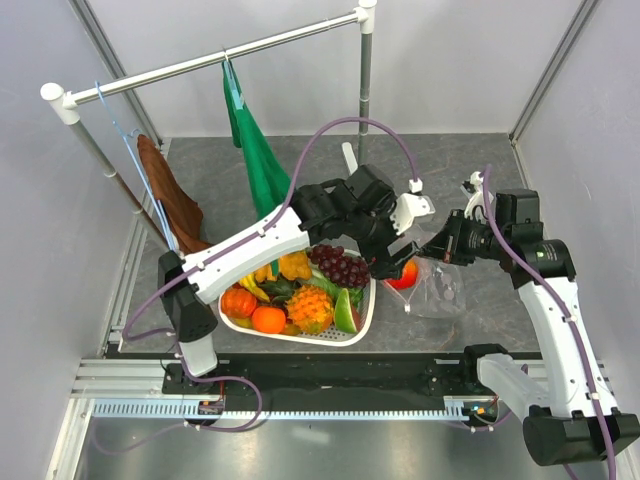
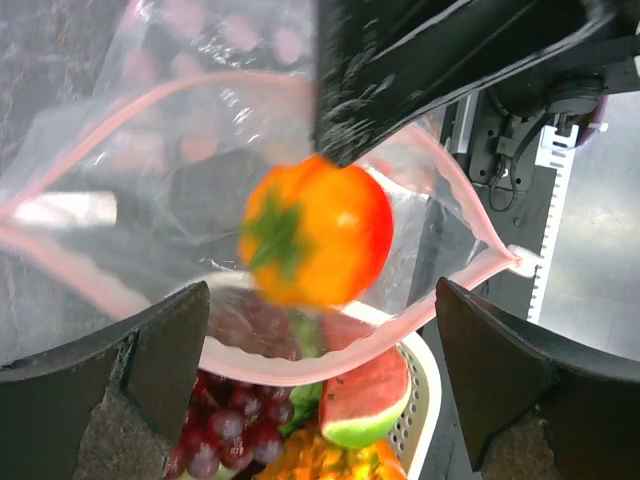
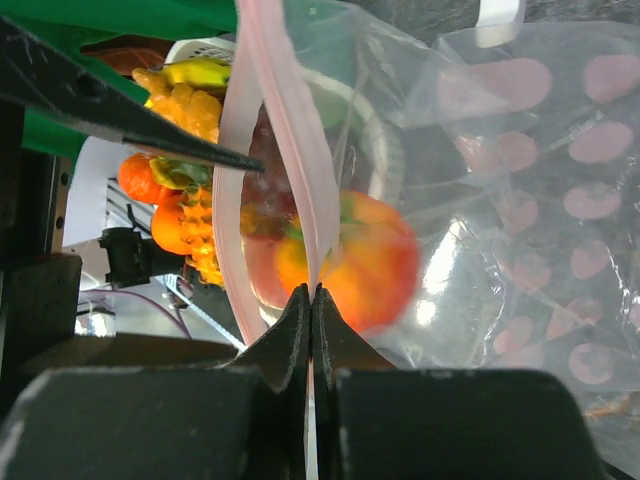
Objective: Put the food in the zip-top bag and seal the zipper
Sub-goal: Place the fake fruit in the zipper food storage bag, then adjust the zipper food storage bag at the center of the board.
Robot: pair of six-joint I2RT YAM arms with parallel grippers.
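Observation:
An orange-red toy fruit with a green stalk shows blurred inside the open mouth of the zip-top bag, free of any finger. My left gripper stands wide open just over that mouth, nothing between its fingers. The pink zipper curves open below the fruit. My right gripper is shut on the zipper strip, holding the bag up. From above, the fruit sits in the bag, right of the white basket.
The basket holds more food: grapes, a pineapple, a pumpkin and a watermelon slice. Behind stands a rack with a green cloth and a brown cloth. Both arms crowd together over the bag.

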